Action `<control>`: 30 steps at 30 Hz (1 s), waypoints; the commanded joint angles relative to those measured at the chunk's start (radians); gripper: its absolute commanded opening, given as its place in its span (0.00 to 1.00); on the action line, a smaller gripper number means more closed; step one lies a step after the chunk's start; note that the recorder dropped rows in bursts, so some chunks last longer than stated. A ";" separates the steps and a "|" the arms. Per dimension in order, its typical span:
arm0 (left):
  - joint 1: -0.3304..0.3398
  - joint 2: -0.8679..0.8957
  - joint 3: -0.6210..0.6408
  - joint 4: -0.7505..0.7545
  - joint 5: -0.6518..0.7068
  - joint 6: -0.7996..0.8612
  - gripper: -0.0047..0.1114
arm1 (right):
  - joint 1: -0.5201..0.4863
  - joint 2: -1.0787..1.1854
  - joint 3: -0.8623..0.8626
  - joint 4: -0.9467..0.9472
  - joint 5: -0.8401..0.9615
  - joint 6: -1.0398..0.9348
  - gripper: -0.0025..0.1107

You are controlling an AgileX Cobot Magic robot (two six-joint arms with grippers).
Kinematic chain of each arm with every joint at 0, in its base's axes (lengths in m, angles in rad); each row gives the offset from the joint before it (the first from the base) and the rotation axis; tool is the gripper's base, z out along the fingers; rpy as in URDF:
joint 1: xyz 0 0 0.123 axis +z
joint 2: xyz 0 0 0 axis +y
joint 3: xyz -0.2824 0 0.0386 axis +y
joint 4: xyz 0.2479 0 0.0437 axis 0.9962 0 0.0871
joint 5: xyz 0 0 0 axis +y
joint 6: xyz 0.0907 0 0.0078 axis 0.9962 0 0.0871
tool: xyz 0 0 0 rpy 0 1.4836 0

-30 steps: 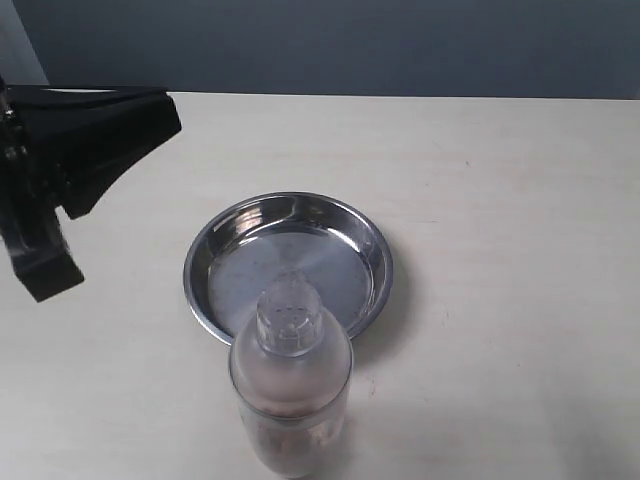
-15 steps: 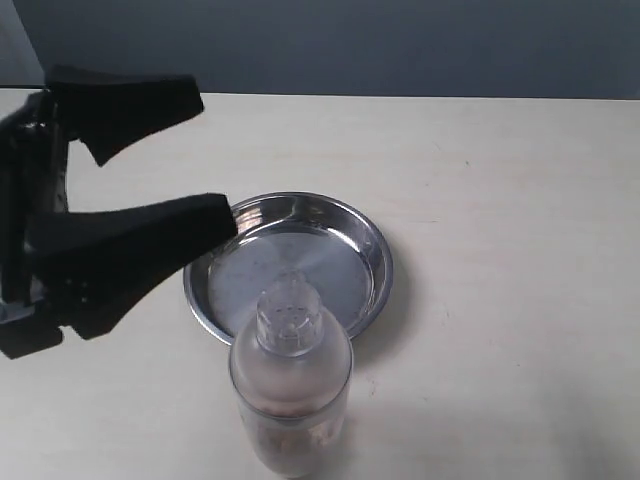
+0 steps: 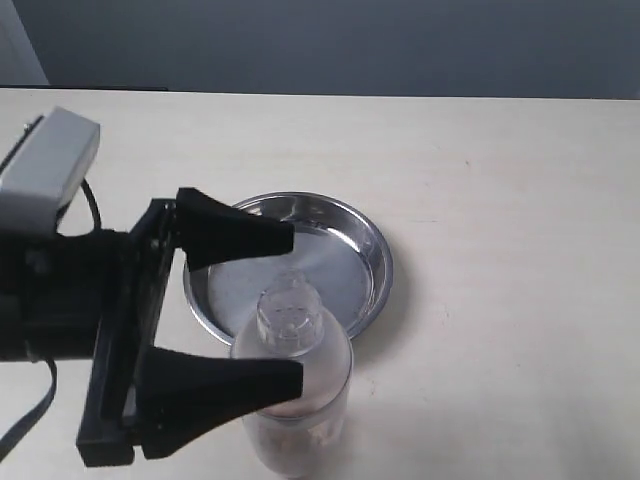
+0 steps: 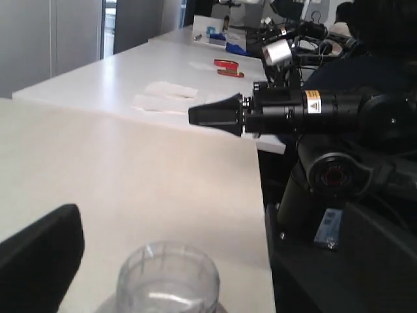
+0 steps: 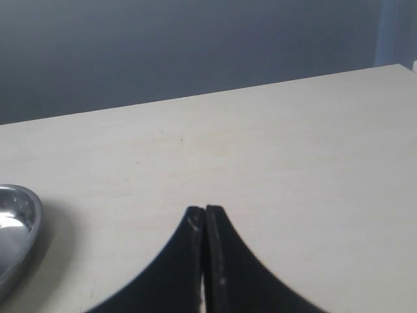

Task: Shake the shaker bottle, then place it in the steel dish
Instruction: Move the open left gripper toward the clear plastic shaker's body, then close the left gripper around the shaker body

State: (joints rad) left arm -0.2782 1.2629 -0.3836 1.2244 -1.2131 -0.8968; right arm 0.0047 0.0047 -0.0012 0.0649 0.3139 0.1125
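The clear shaker bottle (image 3: 312,352) stands upright on the table just in front of the steel dish (image 3: 340,260), its perforated cap (image 3: 288,318) overlapping the dish's near rim. My left gripper (image 3: 295,307) reaches in from the left, open wide. One black finger (image 3: 235,235) lies over the dish, the other (image 3: 225,385) is in front of the bottle's body. The left wrist view has the cap (image 4: 168,280) close up and a finger (image 4: 39,257) on each side of it. My right gripper (image 5: 205,210) is shut and empty over bare table, with the dish's rim (image 5: 19,225) off to one side.
The left arm's black body and white camera housing (image 3: 50,165) fill the left of the exterior view. The other arm's black base (image 4: 326,130) stands past the table's edge (image 4: 260,215). Beige table (image 3: 500,200) spreads to the right of the dish.
My left gripper has swung in from the left edge toward the bottle, and its open fingers now stand on either side of it. Bottle and dish have not moved.
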 commanded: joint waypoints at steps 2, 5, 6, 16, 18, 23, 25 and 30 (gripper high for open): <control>-0.007 0.087 0.058 -0.013 -0.008 0.136 0.95 | -0.003 -0.005 0.001 -0.003 -0.009 -0.004 0.01; -0.007 0.134 0.080 -0.022 -0.008 0.223 0.95 | -0.003 -0.005 0.001 -0.003 -0.009 -0.004 0.01; -0.007 0.152 0.086 -0.025 -0.008 0.246 0.95 | -0.003 -0.005 0.001 -0.003 -0.009 -0.004 0.01; -0.007 0.353 0.088 -0.055 -0.008 0.429 0.95 | -0.003 -0.005 0.001 -0.003 -0.009 -0.004 0.01; -0.007 0.394 0.088 -0.069 -0.008 0.456 0.95 | -0.003 -0.005 0.001 -0.003 -0.009 -0.004 0.01; -0.024 0.459 0.086 -0.118 -0.008 0.499 0.95 | -0.003 -0.005 0.001 -0.003 -0.009 -0.006 0.01; -0.033 0.474 0.084 -0.136 -0.008 0.515 0.95 | -0.003 -0.005 0.001 -0.003 -0.009 -0.006 0.01; -0.075 0.527 0.059 -0.174 -0.008 0.515 0.95 | -0.003 -0.005 0.001 -0.003 -0.009 -0.004 0.01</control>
State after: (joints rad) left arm -0.3300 1.7722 -0.3144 1.0898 -1.2163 -0.3870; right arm 0.0047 0.0047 -0.0012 0.0649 0.3139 0.1125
